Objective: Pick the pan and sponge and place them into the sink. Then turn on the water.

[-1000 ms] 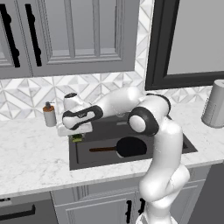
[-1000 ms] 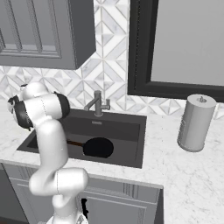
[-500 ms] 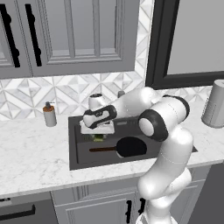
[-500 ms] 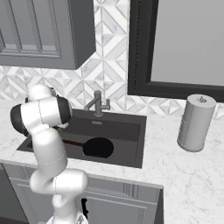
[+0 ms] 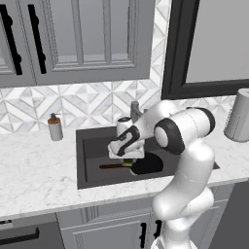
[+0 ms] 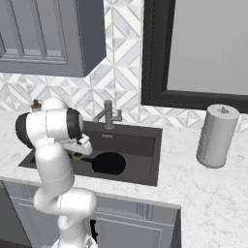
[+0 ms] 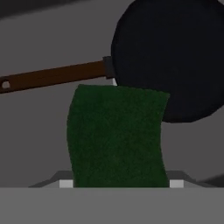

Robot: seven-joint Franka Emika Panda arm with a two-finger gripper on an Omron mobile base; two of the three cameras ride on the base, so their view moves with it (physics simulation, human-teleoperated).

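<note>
Moved since a second ago: my arm has swung right from the left rim of the sink, past the counter edge, and now reaches over the basin; the sponge has travelled with me, and the pan has stayed where it was in the basin.
My gripper (image 5: 127,160): it hangs low over the middle of the sink, pointing down, just left of the pan's round body and above the handle. In the right base view it sits at (image 6: 76,155), tucked behind my own upper arm.
Grip: my fingers are pinched on the sponge; the fingertips themselves show on either side of it at the bottom edge of the hand view, with the sponge held between them.
Sponge (image 7: 117,136): its dark green face fills the middle of the hand view, hanging upright over the sink floor. It overlaps the spot where the pan's handle joins the pan, seen from above. In the left base view a sliver of green and yellow shows under my hand (image 5: 128,163). I cannot tell whether it touches the pan or the basin floor.
Pan (image 5: 146,164): lies flat on the sink floor, right of centre, its reddish-brown handle running left across the basin. In the hand view it is at (image 7: 175,52).
Sink (image 5: 92,146): dark basin set in the white marble counter (image 5: 34,170).
Faucet (image 6: 107,114): stands at the far rim of the sink, no stream falling from it.
Soap bottle (image 5: 55,128): on the counter, far left of the sink, near the backsplash.
Paper towel roll (image 6: 217,136): upright on the counter, well to the right of the sink.
</note>
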